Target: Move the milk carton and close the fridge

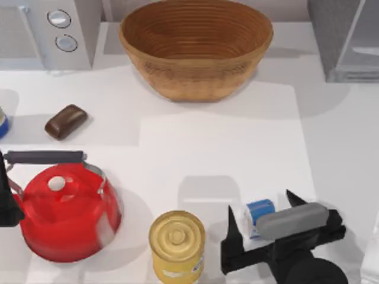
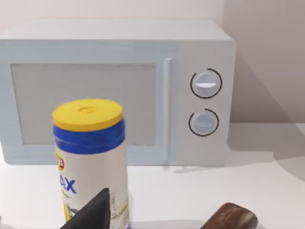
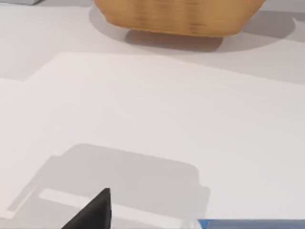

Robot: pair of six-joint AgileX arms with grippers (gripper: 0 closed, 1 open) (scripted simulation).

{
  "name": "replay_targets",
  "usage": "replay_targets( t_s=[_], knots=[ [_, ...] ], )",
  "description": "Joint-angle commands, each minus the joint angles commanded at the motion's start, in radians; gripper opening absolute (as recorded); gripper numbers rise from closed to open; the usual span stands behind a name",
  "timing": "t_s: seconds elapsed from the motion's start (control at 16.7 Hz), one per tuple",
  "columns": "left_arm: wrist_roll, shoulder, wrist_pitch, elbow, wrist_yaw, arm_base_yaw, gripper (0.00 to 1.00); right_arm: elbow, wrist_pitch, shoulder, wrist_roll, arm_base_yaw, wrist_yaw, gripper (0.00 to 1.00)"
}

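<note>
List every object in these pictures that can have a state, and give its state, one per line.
Fridge: door open.
Microwave: door shut.
Milk carton: between the open right claw's fingers, near the table's front right.
Yellow can: upright, lid sealed.
Red kettle: upright, lid on.
Chips canister: upright, capped.
Basket: upright.

The right arm reaches in from the near right corner of the table. Its gripper [image 1: 263, 207] hangs low over the near right part of the surface, its two dark fingers [image 1: 232, 223] spread wide apart and pointing toward the far side. A grey cylindrical wrist section lies across the top of the gripper body. The left arm sits parked at the table's left edge, where a dark part of it [image 1: 6, 201] shows at mid-near height.
</note>
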Motion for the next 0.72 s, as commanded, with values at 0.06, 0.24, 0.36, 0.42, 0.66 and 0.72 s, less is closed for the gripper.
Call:
replay_targets(
  t_s=[0.06,0.24,0.36,0.42,0.66,0.72],
  knots=[
    [0.000,0.000,0.000,0.000,0.000,0.000,1.00,0.000,0.000,0.000,0.000,0.000,0.000,0.85],
    [0.000,0.000,0.000,0.000,0.000,0.000,1.00,0.000,0.000,0.000,0.000,0.000,0.000,0.62],
    [0.000,0.000,0.000,0.000,0.000,0.000,1.00,0.000,0.000,0.000,0.000,0.000,0.000,0.47],
    [0.000,0.000,0.000,0.000,0.000,0.000,1.00,0.000,0.000,0.000,0.000,0.000,0.000,0.40],
    [0.000,0.000,0.000,0.000,0.000,0.000,1.00,0.000,0.000,0.000,0.000,0.000,0.000,0.10],
    [0.000,0.000,0.000,0.000,0.000,0.000,1.00,0.000,0.000,0.000,0.000,0.000,0.000,0.02]
  ],
)
